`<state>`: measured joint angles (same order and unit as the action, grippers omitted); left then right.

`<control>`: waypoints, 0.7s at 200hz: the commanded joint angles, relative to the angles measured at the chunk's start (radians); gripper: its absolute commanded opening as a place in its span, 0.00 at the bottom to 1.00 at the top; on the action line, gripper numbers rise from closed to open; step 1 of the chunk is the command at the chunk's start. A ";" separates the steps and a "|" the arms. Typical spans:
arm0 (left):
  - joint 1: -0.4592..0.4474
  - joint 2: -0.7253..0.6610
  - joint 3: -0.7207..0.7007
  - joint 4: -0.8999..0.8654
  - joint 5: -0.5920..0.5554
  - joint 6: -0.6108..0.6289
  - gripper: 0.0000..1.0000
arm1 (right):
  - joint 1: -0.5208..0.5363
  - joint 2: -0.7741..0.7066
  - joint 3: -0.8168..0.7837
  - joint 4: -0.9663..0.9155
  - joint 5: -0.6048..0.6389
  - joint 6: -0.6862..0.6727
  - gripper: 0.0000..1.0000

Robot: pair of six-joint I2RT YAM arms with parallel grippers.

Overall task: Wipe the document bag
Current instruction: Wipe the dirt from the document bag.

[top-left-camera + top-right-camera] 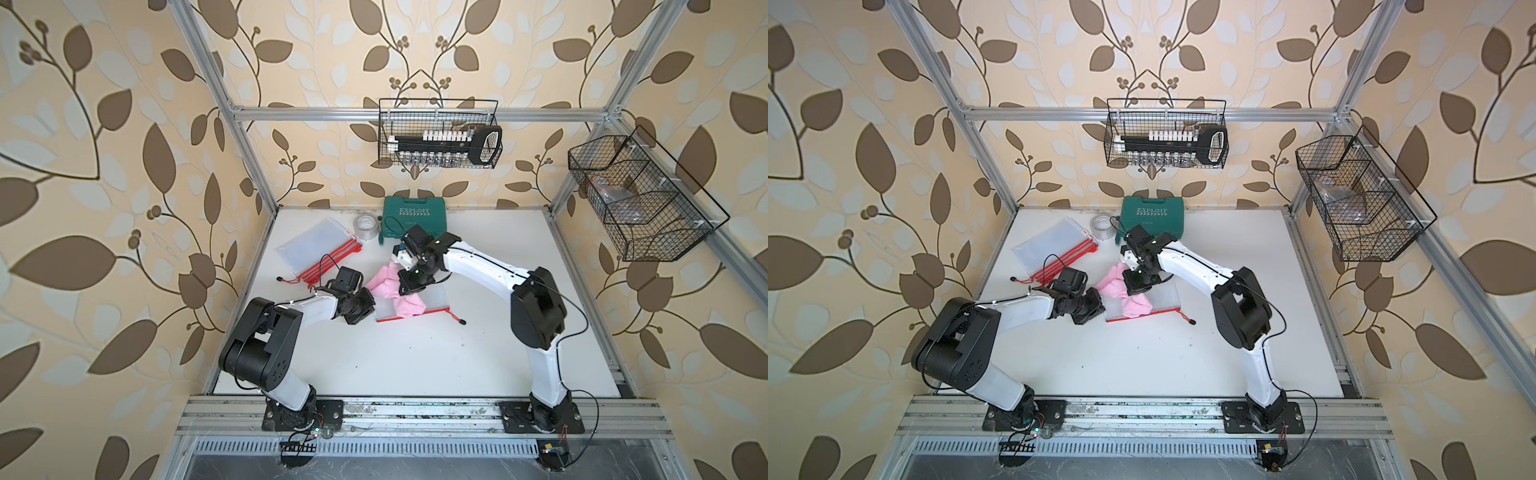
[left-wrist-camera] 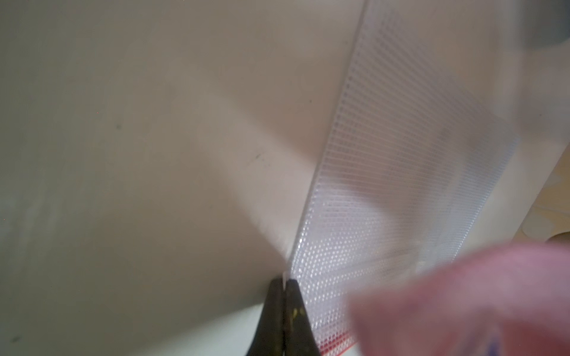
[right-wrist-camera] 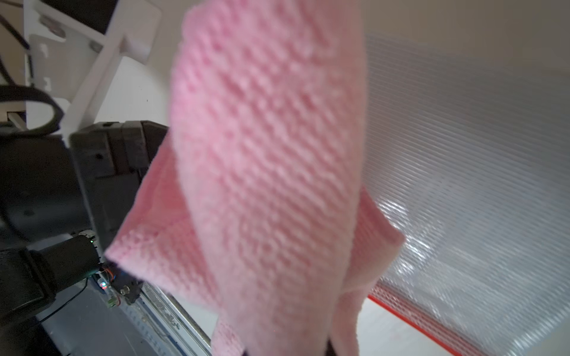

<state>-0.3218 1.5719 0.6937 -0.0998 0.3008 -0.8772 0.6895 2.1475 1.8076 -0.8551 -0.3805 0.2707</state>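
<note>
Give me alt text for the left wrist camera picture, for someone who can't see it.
The left gripper, jaws shut, pinches the edge of a clear mesh document bag with a red zip strip, over the white table. A blurred pink cloth sits close to the camera, covering part of the bag.

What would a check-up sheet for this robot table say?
Surface: white tabletop, a few dark specks.
Job's things: document bag on the tabletop, red zip edge nearest the arms' bases; pink cloth draped over it.
Clutter: spare document bags, tape roll, green tool case at the back.
Grippers: left gripper shut on the document bag's edge; right gripper shut on the pink cloth.
Cables: black cable loops off the right arm.
Surroundings: back wire basket holding what looks like a socket rack; side wire basket; leaf wallpaper.
</note>
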 commanded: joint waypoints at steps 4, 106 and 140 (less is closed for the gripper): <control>-0.011 0.044 -0.032 -0.077 -0.044 -0.021 0.00 | 0.025 0.068 0.053 0.029 -0.202 0.041 0.00; 0.033 0.013 -0.037 -0.107 -0.091 -0.021 0.00 | -0.263 -0.145 -0.276 -0.114 0.636 0.007 0.00; 0.033 0.017 -0.025 -0.120 -0.086 -0.013 0.00 | -0.089 -0.087 -0.065 -0.156 0.364 -0.063 0.00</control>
<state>-0.2993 1.5715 0.6937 -0.0940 0.2832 -0.9012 0.4416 2.0258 1.5963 -0.9745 0.1162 0.2691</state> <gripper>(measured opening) 0.045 0.051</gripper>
